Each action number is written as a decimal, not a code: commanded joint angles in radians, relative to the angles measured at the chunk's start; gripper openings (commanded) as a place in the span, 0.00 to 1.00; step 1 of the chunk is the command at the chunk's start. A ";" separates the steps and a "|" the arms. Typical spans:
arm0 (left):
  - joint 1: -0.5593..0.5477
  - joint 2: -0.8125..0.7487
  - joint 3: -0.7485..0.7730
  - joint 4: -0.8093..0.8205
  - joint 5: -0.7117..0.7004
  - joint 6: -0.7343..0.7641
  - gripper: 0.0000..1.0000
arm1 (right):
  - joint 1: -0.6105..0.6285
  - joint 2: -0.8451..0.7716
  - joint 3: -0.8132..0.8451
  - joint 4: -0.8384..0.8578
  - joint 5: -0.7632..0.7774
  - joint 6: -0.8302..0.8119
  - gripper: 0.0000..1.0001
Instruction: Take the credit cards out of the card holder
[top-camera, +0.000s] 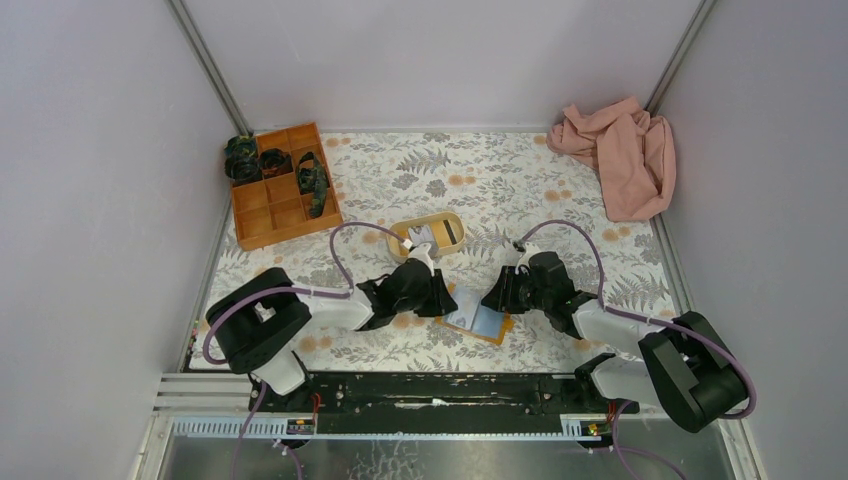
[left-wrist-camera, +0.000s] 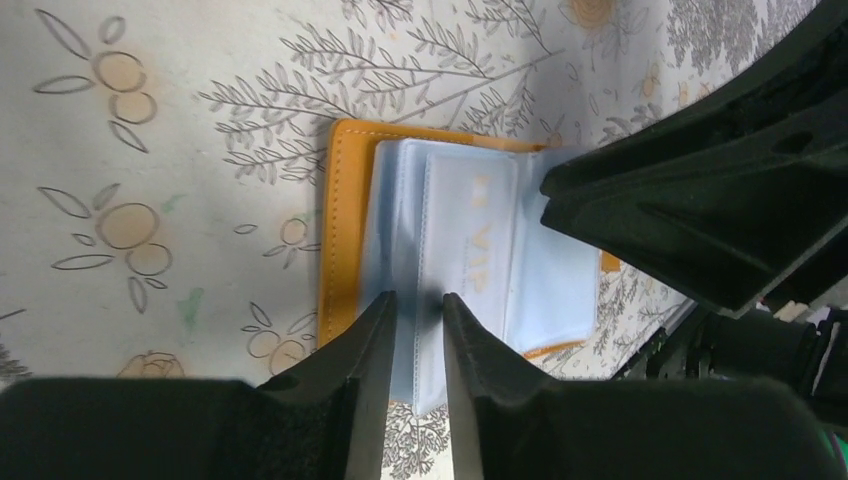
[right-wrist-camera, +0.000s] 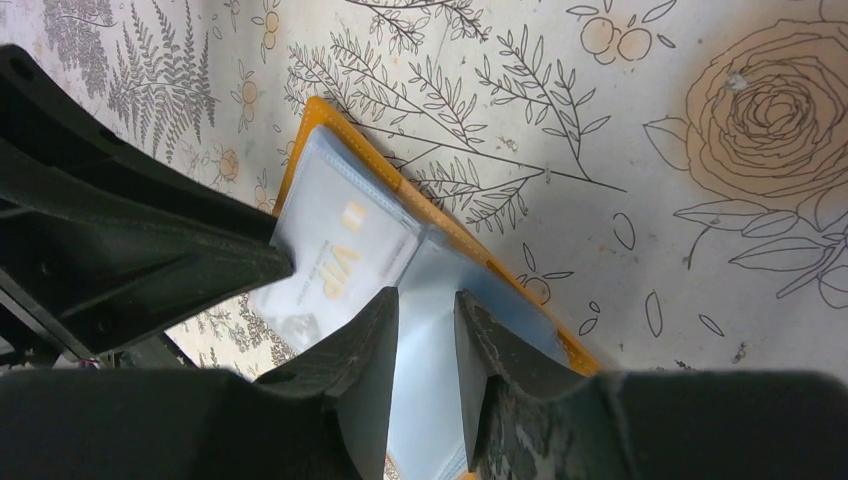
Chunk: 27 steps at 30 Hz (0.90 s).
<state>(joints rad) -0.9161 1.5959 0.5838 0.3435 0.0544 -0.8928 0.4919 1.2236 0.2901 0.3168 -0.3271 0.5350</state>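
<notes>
The orange-tan card holder (top-camera: 478, 322) lies open and flat on the flowered cloth between my two grippers, light blue inside up. A pale card marked VIP (left-wrist-camera: 470, 240) sits in a clear sleeve; it also shows in the right wrist view (right-wrist-camera: 335, 265). My left gripper (top-camera: 443, 297) is low over the holder's left edge, its jaws a narrow gap apart over the sleeve seam (left-wrist-camera: 417, 298). My right gripper (top-camera: 497, 297) is low over the right half, its jaws also a narrow gap apart above the blue lining (right-wrist-camera: 427, 292). Neither holds a card.
A beige oval tray (top-camera: 452, 222) with a pale item in it stands just behind the left gripper. An orange compartment box (top-camera: 283, 185) with dark rolled items is at the back left. A pink cloth (top-camera: 620, 155) lies at the back right. Walls close in on the sides.
</notes>
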 joint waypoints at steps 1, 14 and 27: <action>-0.028 -0.004 0.034 0.054 0.048 -0.014 0.26 | 0.005 0.020 -0.005 0.006 0.011 -0.016 0.35; -0.065 0.014 0.112 0.033 0.061 -0.020 0.01 | 0.005 -0.056 -0.011 -0.033 0.046 -0.004 0.35; -0.119 0.073 0.207 0.003 0.067 -0.024 0.16 | 0.005 -0.382 0.001 -0.255 0.213 0.000 0.41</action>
<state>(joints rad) -1.0168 1.6489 0.7380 0.3367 0.1097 -0.9146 0.4919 0.8780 0.2672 0.1371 -0.1761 0.5438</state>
